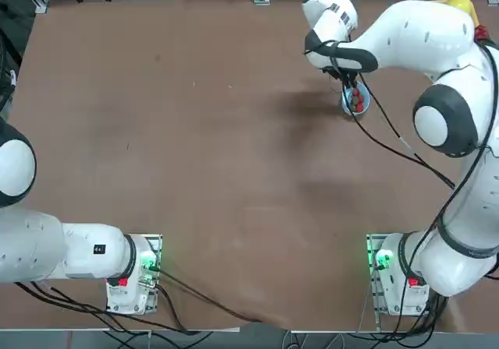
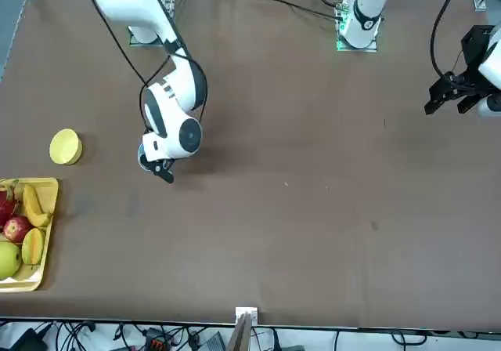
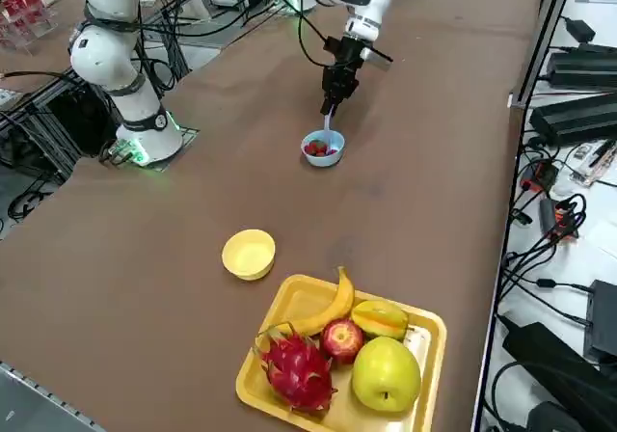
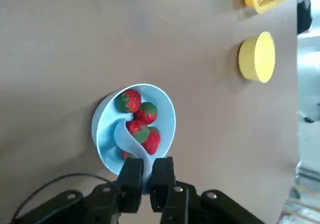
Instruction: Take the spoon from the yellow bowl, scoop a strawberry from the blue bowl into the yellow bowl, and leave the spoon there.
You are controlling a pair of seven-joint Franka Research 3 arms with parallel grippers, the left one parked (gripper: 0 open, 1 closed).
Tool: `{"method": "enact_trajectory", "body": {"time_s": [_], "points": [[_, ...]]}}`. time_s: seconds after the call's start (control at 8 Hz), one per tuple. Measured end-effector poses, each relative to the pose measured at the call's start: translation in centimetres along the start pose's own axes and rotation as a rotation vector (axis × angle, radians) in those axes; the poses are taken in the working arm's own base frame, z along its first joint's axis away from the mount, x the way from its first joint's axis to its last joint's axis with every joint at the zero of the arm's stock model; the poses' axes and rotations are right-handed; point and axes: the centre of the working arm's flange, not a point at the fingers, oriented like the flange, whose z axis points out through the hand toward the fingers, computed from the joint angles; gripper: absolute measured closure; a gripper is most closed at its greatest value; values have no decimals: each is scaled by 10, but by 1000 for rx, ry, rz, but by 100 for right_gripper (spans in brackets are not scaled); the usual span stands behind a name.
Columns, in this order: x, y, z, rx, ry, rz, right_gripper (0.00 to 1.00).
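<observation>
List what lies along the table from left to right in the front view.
Fruit tray → yellow bowl → right gripper, shut on the spoon over the blue bowl, which is mostly hidden behind the arm.

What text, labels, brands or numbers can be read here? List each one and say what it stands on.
None can be read.
A small dark mark on the right arm's white wrist housing: too small to read.
The blue bowl, spoon, yellow bowl and fruit tray carry no lettering.

Pale spoon (image 4: 131, 143) in blue bowl (image 4: 105, 134) (strawberries (image 4: 140, 119) inside)
</observation>
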Motion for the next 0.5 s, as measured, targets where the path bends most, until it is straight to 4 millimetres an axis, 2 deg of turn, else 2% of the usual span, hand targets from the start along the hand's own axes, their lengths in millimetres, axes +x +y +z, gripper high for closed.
{"method": "enact_trajectory", "body": {"time_s": [0.5], "points": [[-26,-26,-1,-92,72,-122,88]]}}
